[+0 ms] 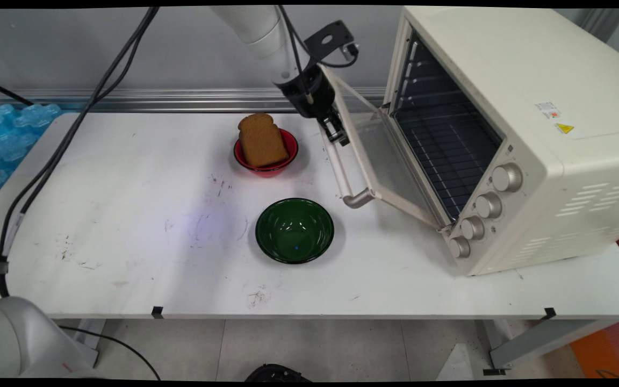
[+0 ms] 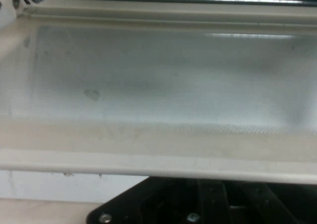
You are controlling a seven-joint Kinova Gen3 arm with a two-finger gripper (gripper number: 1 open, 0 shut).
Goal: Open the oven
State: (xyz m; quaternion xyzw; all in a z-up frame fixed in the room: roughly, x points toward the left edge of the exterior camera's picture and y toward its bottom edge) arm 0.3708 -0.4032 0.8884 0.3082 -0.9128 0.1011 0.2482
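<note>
A white table (image 1: 127, 215) fills the middle of the main view, scuffed with dark marks, with a grey wall (image 1: 127, 54) behind it; crinkled blue plastic (image 1: 14, 123) shows at the far left edge.

The largest thing before you is a cream toaster oven (image 1: 556, 134) on the right of the frame; its cavity faces left and holds a wire rack (image 1: 449, 150); four round knobs (image 1: 507, 177) run down its front panel. The oven's glass door (image 1: 384, 156) hangs partly open, hinged at the bottom and tilted out toward the frame's centre; its pale bar handle (image 1: 342, 172) runs along the door's outer edge.

Below centre sits a green bowl (image 1: 294, 230), empty, near the handle's lower end but apart from it; above it, well clear, is a smaller red bowl (image 1: 288, 156) with a slice of brown bread (image 1: 260, 141) leaning upright in it.

The gripper (image 1: 336, 129) comes down from the top centre and sits right at the upper part of the handle, just right of the red bowl; in the hand view the door's glass (image 2: 158, 85) and frame fill nearly everything, with only black linkage at the bottom edge; the claw is shut, but you cannot tell from either view whether it truly grips the handle or only rests against it.
</note>
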